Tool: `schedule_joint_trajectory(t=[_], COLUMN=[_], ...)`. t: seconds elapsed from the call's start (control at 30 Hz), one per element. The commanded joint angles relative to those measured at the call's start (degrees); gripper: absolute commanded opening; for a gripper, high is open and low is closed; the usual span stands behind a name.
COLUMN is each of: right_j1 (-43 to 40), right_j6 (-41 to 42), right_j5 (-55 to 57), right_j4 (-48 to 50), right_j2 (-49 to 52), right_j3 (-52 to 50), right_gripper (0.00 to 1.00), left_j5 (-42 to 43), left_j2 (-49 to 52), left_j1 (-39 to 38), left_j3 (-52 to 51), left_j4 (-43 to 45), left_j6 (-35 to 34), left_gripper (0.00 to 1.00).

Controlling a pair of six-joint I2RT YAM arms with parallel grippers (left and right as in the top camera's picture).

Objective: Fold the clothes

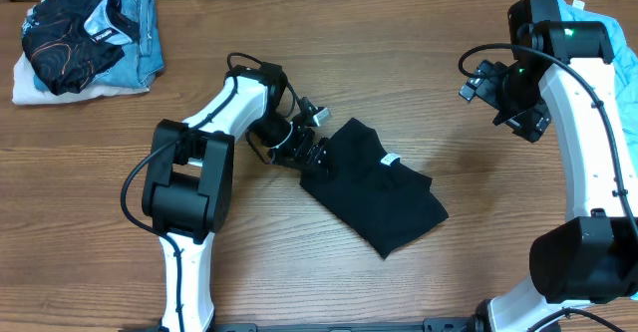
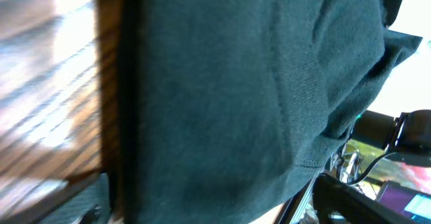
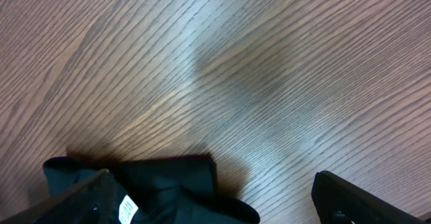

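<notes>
The black T-shirt (image 1: pixel 374 187) lies folded into a compact oblong at the table's middle, its white neck label (image 1: pixel 391 160) facing up. My left gripper (image 1: pixel 311 154) is low at the shirt's left edge. In the left wrist view the dark cloth (image 2: pixel 236 96) fills the frame between the wide-set fingers of that gripper (image 2: pixel 215 207), which is open around it. My right gripper (image 1: pixel 503 93) hangs open above the table to the right of the shirt. Its wrist view shows the shirt's corner (image 3: pixel 175 183) and label (image 3: pixel 126 209) below the gripper (image 3: pixel 219 210).
A pile of clothes (image 1: pixel 85 38), black on denim blue and white, sits at the back left corner. Light blue cloth (image 1: pixel 620 43) lies at the right edge behind the right arm. Bare wood table (image 1: pixel 469 262) surrounds the shirt.
</notes>
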Motion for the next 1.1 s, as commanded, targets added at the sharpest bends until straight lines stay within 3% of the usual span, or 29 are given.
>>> schedule_joint_trajectory(t=[0.0,0.1,0.2,0.43,0.6,1.07], right_j1=[0.33,0.33,0.33,0.33,0.33,0.33], right_j6=[-0.37,-0.39,-0.39,-0.37,-0.37,-0.39], right_j5=[-0.04,-0.04,-0.04,-0.04,-0.04,-0.07], right_j4=[0.31,0.70,1.92,4.68,5.40,5.92], right_j2=[-1.07,-1.07,-1.07,-1.07,-1.07,-1.07], right_j3=[0.02,-1.03,-3.37,-8.11,-8.83,-8.83], right_gripper=[0.97,0.97,0.97,0.97,0.97,0.97], left_j5=[1.33,1.33,1.31,1.22,-1.42,-5.11], left_j2=[-0.11,-0.11,-0.11,-0.11,-0.11,-0.11], left_j1=[-1.27,-1.25,-1.14,-0.55,3.32,27.89], left_j3=[-0.66,-0.66,-0.66,-0.66,-0.66,-0.66], left_j4=[0.42,1.31,2.56,5.90,9.42,15.04], left_j6=[0.76,-0.20,-2.64,-5.97,-13.49,-30.60], left_gripper=[0.73,0.44,0.06,0.04,0.04,0.04])
